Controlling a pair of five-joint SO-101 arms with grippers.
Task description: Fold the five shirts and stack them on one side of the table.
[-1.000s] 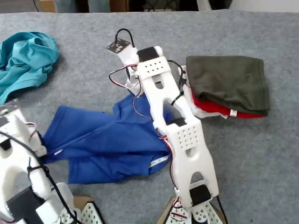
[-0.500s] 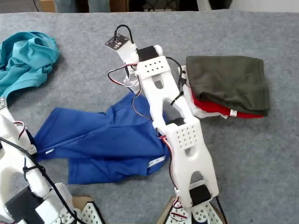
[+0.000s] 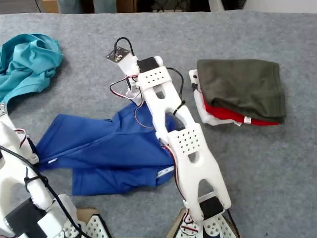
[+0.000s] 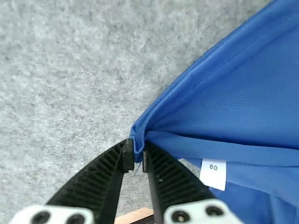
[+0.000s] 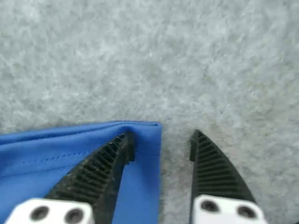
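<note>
Blue fabric shirt (image 3: pixel 109 153), mid-fold; left gripper (image 4: pixel 135 156) clamped on 9 o'clock corner; right gripper (image 5: pixel 162 135) agape over 12 o'clock corner, should close next.

The blue shirt (image 3: pixel 114 153) is smooth thin cloth; the table (image 3: pixel 277 163) is rough, matt felt.

— What lies under everything you see?
— Your counter (image 3: pixel 277 168), covered in grey felt. Past its far edge you have a brown panel (image 3: pixel 49 5) and a white surface (image 3: pixel 277 5).
</note>
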